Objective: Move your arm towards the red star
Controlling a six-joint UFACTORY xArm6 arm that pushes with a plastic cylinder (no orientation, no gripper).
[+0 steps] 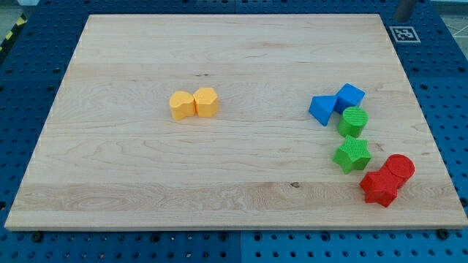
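Observation:
The red star (380,188) lies near the board's bottom right corner. It touches a red cylinder (399,168) just above and to its right. A green star (352,154) sits a little up and to the left of the red star. The lower end of a grey rod, which looks like my tip (401,17), shows at the view's top right edge, beyond the board's top edge and far above the red star.
A green cylinder (353,121) and two blue blocks (322,109) (350,96) cluster above the green star. Two yellow blocks (182,105) (207,101) touch each other left of centre. A black-and-white marker (404,33) sits at the wooden board's (234,190) top right corner.

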